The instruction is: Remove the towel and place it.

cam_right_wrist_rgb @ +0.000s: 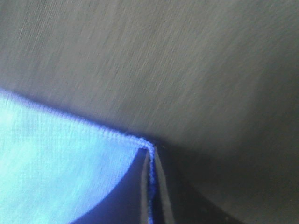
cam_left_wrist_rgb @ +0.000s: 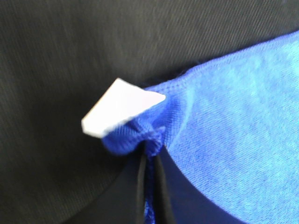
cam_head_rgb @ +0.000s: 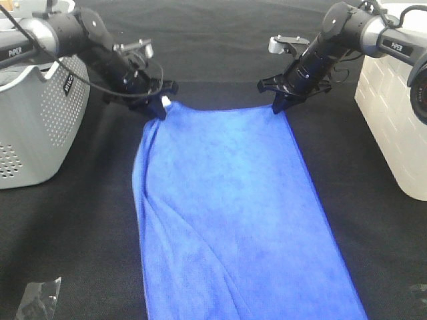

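The left arm (cam_head_rgb: 60, 33) and right arm (cam_head_rgb: 373, 33) each bear white lettering, "PiPER". The basket (cam_head_rgb: 40, 127) carries a small dark label, too small to read. No print can be made out on the white tag (cam_left_wrist_rgb: 119, 108).

The towel (cam_head_rgb: 233, 213) stretches along the black worktop (cam_head_rgb: 220, 47), its far end held up and its near end running out of view. The left claw (cam_head_rgb: 160, 110) is clamped on the far-left corner, beside the tag. The right claw (cam_head_rgb: 280, 107) is clamped on the far-right corner.

The basket stands left of the towel and a white bin (cam_head_rgb: 393, 120) right, both apart from its long edges. Open worktop lies beyond the far edge.
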{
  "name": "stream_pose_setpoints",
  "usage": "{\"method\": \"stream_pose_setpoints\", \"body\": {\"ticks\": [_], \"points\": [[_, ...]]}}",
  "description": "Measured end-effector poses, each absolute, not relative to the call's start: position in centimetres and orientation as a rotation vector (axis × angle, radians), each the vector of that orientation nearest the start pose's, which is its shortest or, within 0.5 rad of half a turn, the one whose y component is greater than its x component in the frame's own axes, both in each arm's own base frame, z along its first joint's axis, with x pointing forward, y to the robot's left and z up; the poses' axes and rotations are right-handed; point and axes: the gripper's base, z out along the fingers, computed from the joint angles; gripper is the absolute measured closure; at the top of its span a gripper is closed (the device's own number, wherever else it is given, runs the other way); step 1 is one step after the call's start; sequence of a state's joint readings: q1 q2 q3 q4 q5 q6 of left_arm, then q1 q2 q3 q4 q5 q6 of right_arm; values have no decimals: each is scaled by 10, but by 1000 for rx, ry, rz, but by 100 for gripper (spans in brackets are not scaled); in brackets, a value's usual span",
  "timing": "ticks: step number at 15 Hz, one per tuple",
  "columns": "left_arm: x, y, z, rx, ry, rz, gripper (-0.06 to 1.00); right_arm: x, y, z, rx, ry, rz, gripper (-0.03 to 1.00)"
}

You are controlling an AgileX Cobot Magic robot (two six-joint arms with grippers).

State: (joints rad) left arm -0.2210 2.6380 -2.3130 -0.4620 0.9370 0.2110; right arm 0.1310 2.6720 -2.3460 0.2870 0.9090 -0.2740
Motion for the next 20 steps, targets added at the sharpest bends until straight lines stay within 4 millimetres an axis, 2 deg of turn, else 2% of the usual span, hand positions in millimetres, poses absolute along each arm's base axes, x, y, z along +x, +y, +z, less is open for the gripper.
{"method": "stream_pose_setpoints", "body": {"ticks": [4,5,6,15,17,20], "points": [[549,-157,154,345,2461,-548,92,563,91,139,-365,2429,239,94],[553,-156,160,347,2411,-533,92,566,90,152,-370,2355,213,94],[556,-156,164,351,2370,-517,92,568,90,156,-374,2320,199,94],[569,-161,180,490,2095,-382,92,581,86,169,-357,2127,110,94],[569,-167,174,523,2075,-366,92,582,86,166,-354,2124,108,94],[571,-171,156,530,2079,-352,92,583,86,152,-364,2131,89,94]]}}
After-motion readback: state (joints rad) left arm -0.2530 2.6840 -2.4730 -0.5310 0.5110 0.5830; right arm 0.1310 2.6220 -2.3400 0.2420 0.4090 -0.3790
